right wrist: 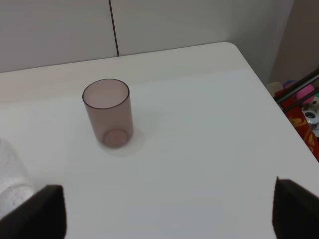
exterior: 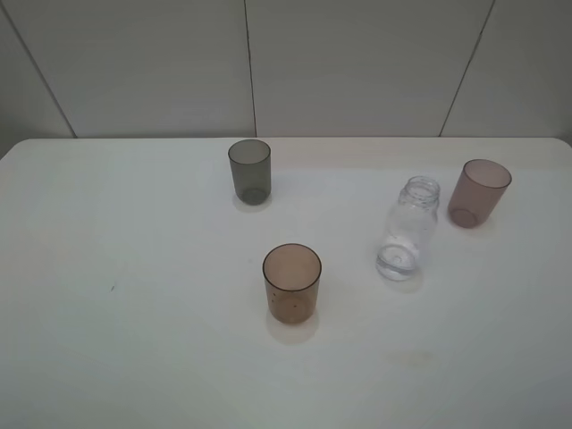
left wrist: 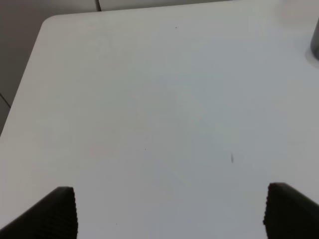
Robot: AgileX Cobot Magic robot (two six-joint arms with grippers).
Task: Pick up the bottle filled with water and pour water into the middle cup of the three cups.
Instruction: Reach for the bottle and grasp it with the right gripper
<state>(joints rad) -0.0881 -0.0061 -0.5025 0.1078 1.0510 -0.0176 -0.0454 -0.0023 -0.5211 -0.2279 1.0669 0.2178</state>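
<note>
The clear bottle (exterior: 407, 231) stands upright and uncapped on the white table, right of centre, with water in its base. The brown-amber middle cup (exterior: 291, 282) stands in front and to its left. Farther back stands the dark grey cup (exterior: 249, 171); the pinkish-mauve cup (exterior: 478, 192) is at the right. No arm shows in the exterior high view. My left gripper (left wrist: 169, 214) is open over bare table, with the grey cup's edge (left wrist: 315, 42) at the frame border. Facing the mauve cup (right wrist: 108, 113), my right gripper (right wrist: 167, 211) is open; the bottle (right wrist: 10, 174) shows beside one finger.
The white table (exterior: 134, 313) has rounded corners and ends at a panelled wall behind. In the right wrist view the table's edge runs well to the right of the mauve cup, with colourful clutter (right wrist: 301, 107) on the floor beyond it.
</note>
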